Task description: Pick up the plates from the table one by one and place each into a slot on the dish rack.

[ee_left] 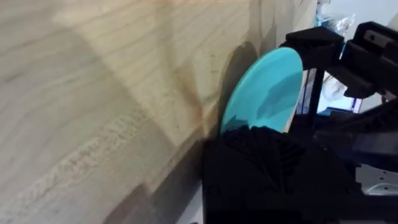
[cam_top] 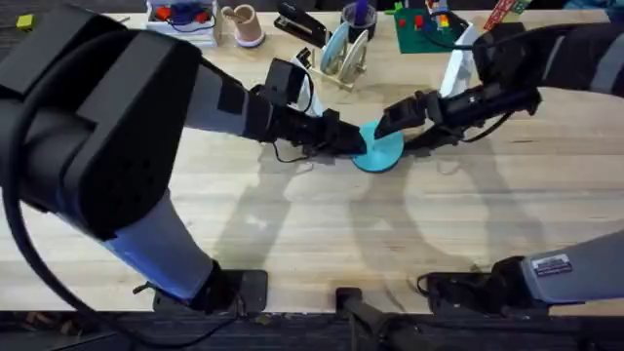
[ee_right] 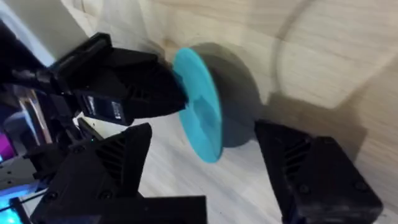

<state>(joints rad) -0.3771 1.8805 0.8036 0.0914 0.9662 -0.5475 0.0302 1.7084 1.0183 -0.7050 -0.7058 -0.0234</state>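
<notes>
Plate (cam_top: 380, 148), turquoise, sits mid-table btwn the two grippers, lifted off the table (cam_top: 292, 224) and tilted on edge in the wrist views. Your left gripper (cam_top: 353, 144) pinches its rim; in the left wrist view the black fingers (ee_left: 261, 149) clamp the plate's lower edge. Your right gripper (cam_top: 390, 122) is at the plate's far side w/ fingers spread wide: one finger (ee_right: 118, 162) on either side of the disc in the right wrist view, neither clearly touching. Dish rack (cam_top: 343, 54) stands well behind, near the table's back edge, w/ two pale plates (cam_top: 336, 49) upright in its slots. Further back you've got a green baseplate (cam_top: 424, 29) w/ blocks on it, a tan cup (cam_top: 244, 24) and a black stapler (cam_top: 300, 24).
</notes>
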